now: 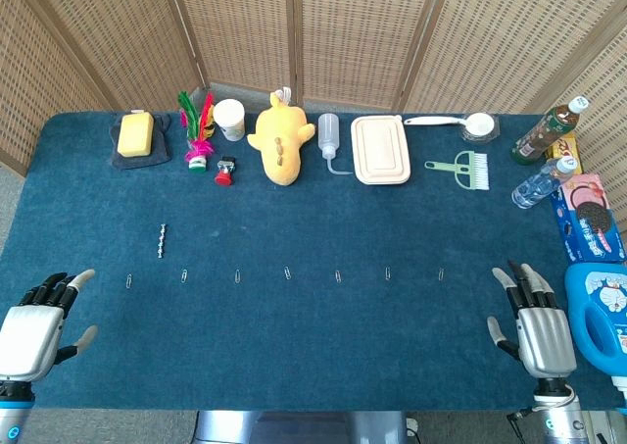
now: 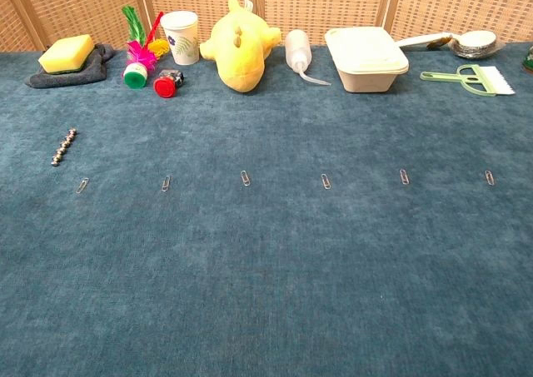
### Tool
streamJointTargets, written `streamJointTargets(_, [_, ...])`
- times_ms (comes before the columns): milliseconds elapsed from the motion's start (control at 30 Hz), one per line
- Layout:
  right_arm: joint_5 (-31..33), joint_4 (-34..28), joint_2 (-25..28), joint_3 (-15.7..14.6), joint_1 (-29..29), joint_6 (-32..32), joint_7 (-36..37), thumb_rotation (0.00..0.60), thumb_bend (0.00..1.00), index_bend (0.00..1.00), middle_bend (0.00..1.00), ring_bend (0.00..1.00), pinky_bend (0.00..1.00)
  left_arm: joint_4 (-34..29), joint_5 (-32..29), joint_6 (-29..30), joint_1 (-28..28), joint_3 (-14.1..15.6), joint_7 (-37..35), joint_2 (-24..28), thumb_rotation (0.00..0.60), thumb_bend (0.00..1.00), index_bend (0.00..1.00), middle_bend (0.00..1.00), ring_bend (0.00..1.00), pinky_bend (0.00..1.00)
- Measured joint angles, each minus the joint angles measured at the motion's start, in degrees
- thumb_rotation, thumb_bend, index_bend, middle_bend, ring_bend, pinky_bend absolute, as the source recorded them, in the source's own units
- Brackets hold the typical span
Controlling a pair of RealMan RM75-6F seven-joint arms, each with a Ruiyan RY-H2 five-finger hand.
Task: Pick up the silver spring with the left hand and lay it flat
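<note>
Silver hands (image 1: 34,326) – black/grey fingers (image 1: 516,279)

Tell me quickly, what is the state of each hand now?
Left hand: open, holding nothing.
Right hand: open, holding nothing.

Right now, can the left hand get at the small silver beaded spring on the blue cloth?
Probably yes. The open left hand sits near the table edge, and the small silver beaded spring lies apart, with only a paper clip between.
</note>
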Motion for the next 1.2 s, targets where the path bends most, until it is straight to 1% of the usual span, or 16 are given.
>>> streamJointTargets(267, [0.1,-0.6,-0.6,-0.1,0.2,-0.5,-1.0,0.6,0.39,0.14,0.11,0.06,0.14,1.0,-1.8,-2.1,-1.2,-0.8,-0.6,-0.4,0.593,0.42,0.15,0.26,0.17,0.28])
streamJointTargets(400, [-0.2,-0.8,-0.5,-0.2,-0.1,0.3,-0.9,0.6,0.39,0.14,0.11,0.06,0.14,1.0,-2.4,-3.1,-2.0,-1.3,-1.3,0.1,0.593,0.42,0.15,0.26,0.17,0.28])
streamJointTargets(667, [-0.7,-1.0,0.1,-0.5,-1.3,2.0,-0.3,0.6,0.39,0.14,0.11,0.06,0.14,2.3,-3.8,-7.0,-5.6,-3.6,-2.3,1.7,0.6,0.42,0.15,0.26,0.17,0.28])
streamJointTargets(767, [-0.6,-0.6,0.1,-0.7,-1.5,2.1,0.1,0.6,0.39,0.14,0.11,0.06,0.14,5.0,-4.9,-10.2,-7.9,-4.8,-3.8,1.3,0.6,0.42,0.15,0.26,0.17,0.28])
streamJointTargets(1000, [0.0,-0.3,0.2,-0.6,-1.9,2.4,0.3,0.6,0.39,0.14,0.11,0.06,0.14,14.5,-7.2,-20.3,-16.3,-7.7,-6.6,-1.8,0.6,0.42,0.15,0.25,0.17,0.28])
streamJointTargets(1133, [0.4,-0.2,0.0,-0.4,-1.9,2.0,0.2,0.6,0.39,0.14,0.11,0.06,0.14,19.8,-7.6,-23.9,-20.2,-9.0,-6.9,-4.4,0.6,0.42,0.14,0.25,0.17,0.27])
streamJointTargets(1200, [0.7,-0.1,-0.1,-0.3,-1.9,1.8,0.1,0.6,0.39,0.14,0.11,0.06,0.14,22.7,-7.4,-25.3,-22.1,-9.3,-6.7,-5.8,0.6,0.41,0.11,0.24,0.16,0.27])
